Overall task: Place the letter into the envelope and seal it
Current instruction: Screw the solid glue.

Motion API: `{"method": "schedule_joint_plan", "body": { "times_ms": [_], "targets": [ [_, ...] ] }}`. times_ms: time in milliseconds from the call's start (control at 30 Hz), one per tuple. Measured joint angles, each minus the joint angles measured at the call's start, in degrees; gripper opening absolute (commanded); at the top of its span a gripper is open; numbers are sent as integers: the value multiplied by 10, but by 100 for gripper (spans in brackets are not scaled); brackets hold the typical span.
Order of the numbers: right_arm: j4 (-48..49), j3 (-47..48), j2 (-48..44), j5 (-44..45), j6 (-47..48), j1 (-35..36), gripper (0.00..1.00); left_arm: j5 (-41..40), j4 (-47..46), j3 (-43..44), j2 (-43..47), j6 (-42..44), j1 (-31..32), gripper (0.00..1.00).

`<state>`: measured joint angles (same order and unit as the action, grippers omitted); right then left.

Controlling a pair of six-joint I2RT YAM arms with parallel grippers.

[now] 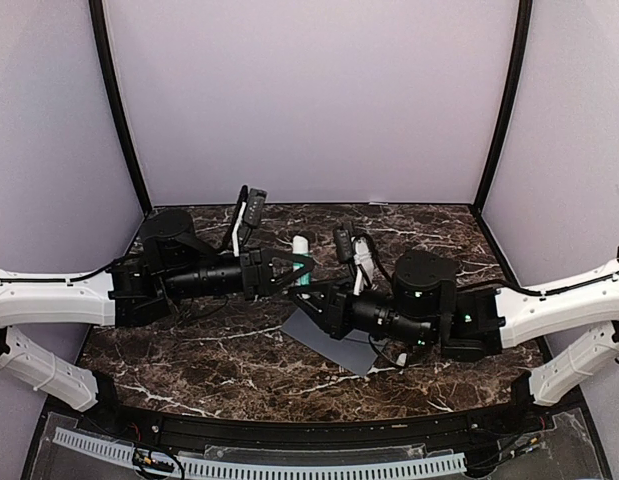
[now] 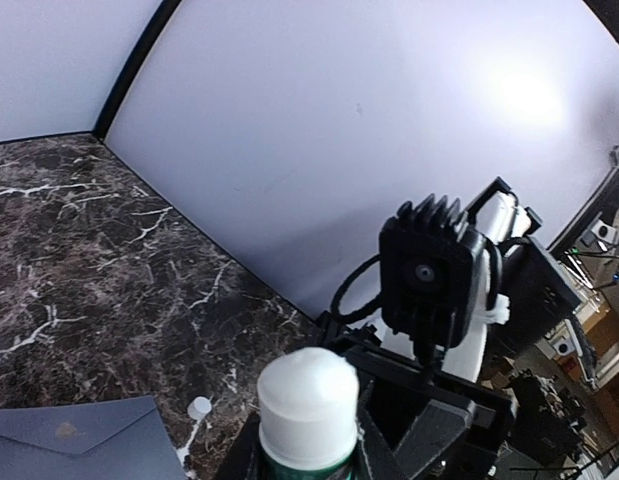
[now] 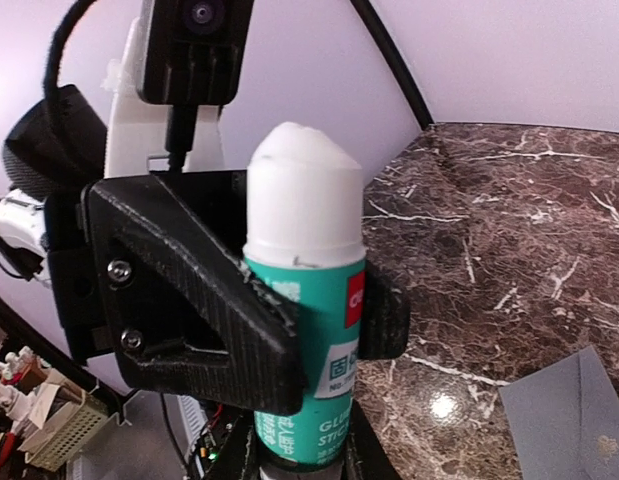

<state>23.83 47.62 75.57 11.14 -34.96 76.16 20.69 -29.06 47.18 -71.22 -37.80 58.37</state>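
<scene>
A teal glue stick (image 3: 307, 300) with a white top (image 2: 309, 395) stands upright between both grippers, above the table. My right gripper (image 3: 299, 462) is shut on its base. My left gripper (image 2: 309, 462) is shut round its body just under the white top; its black fingers (image 3: 214, 310) show in the right wrist view. In the top view the left gripper (image 1: 301, 272) and the right gripper (image 1: 312, 298) meet mid-table. The grey envelope (image 1: 311, 328) lies flat below them, partly under the right arm, with a corner (image 2: 79, 440) showing in the left wrist view. The letter is out of view.
A small white cap (image 2: 199, 407) lies on the dark marble table (image 1: 189, 350) beside the envelope's corner. White walls with black posts close the back and sides. The two arms cross the middle of the table from either side.
</scene>
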Motion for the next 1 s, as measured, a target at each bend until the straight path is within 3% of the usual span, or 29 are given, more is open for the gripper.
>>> {"method": "schedule_joint_plan", "body": {
  "times_ms": [333, 533, 667, 733, 1000],
  "targets": [
    [-189, 134, 104, 150, -10, 12, 10, -126, 80, -8, 0, 14, -5, 0],
    [-209, 140, 110, 163, -14, 14, 38, -143, 78, -18, 1, -7, 0, 0],
    [-167, 84, 65, 140, -2, 13, 63, -135, 64, -18, 5, -20, 11, 0],
    [-143, 49, 30, 116, 5, 9, 71, -130, 54, -18, 12, -24, 13, 0],
    [-18, -60, -51, -39, 16, -44, 84, -101, -19, -37, 27, -43, 2, 0]
  ]
}}
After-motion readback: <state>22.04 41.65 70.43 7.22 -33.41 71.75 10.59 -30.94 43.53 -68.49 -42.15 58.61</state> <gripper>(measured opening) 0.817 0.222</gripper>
